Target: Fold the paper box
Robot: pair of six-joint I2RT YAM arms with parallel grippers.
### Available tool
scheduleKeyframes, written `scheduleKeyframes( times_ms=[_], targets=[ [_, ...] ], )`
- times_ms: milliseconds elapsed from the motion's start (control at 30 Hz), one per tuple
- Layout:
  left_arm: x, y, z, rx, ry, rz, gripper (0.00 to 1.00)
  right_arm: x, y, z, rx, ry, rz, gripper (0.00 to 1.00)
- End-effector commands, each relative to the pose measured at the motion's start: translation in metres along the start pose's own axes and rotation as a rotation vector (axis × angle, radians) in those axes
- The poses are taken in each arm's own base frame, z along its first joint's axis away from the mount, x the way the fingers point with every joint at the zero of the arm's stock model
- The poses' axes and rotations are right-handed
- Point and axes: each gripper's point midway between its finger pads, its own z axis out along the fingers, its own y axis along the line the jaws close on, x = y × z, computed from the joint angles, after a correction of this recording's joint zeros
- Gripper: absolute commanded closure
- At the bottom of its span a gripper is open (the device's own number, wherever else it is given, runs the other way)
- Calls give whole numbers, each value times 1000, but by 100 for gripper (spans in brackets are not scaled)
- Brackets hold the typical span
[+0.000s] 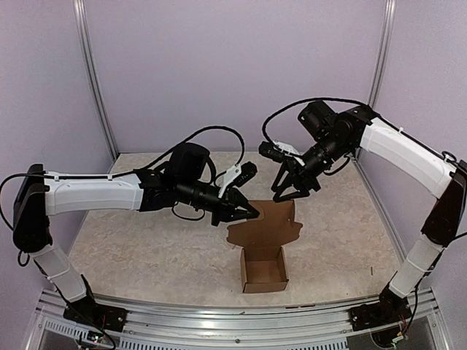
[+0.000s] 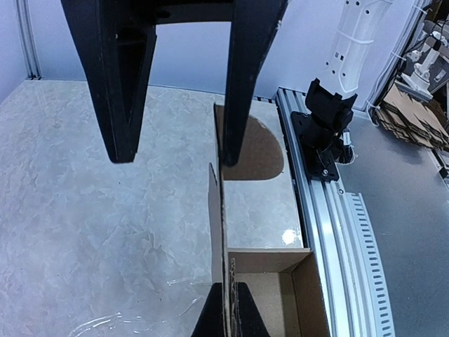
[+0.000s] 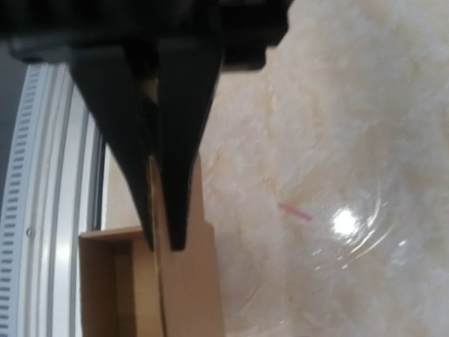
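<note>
The paper box (image 1: 264, 271) is a brown cardboard piece partly formed into an open box near the table's front edge. Its lid panel (image 1: 266, 219) stands up behind it. My right gripper (image 1: 293, 195) is part open at the panel's top edge. The right wrist view shows my left gripper's fingers pinching the cardboard (image 3: 193, 281). The right gripper's black tips show in the left wrist view (image 2: 228, 312). My left gripper (image 1: 246, 211) is shut on the panel's left edge. In the left wrist view (image 2: 177, 163) the edge-on panel (image 2: 217, 210) stands between its fingers.
An aluminium rail (image 2: 330, 210) runs along the near table edge, with the right arm's base (image 2: 326, 126) on it. Spare cardboard pieces (image 2: 414, 105) lie beyond the rail. A small red mark (image 3: 295, 210) lies on the marble-pattern tabletop (image 1: 146, 248).
</note>
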Motion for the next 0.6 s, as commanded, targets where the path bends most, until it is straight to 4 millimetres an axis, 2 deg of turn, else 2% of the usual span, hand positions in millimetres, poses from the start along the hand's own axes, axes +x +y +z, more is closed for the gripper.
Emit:
scheduleKeyframes(
  times_ms=[0, 133, 333, 433, 467, 500, 567],
  targets=[
    [-3, -3, 1, 1, 6, 13, 100, 15, 8, 15, -27, 101, 29, 60],
    [-2, -2, 1, -3, 8, 16, 100, 20, 11, 18, -24, 130, 19, 63],
    [-4, -1, 0, -13, 0, 26, 100, 26, 11, 21, -16, 152, 20, 86],
    [0, 3, -1, -49, 4, 32, 93, 27, 11, 21, -16, 156, 22, 93],
    [-5, 3, -2, -63, -19, 51, 91, 28, 11, 21, -16, 157, 23, 97],
    [-2, 5, -4, -81, -21, 49, 87, 28, 10, 21, -13, 158, 20, 100],
    [4, 9, -8, -129, -23, 41, 71, 27, 8, 19, 5, 157, 8, 100]
  ],
)
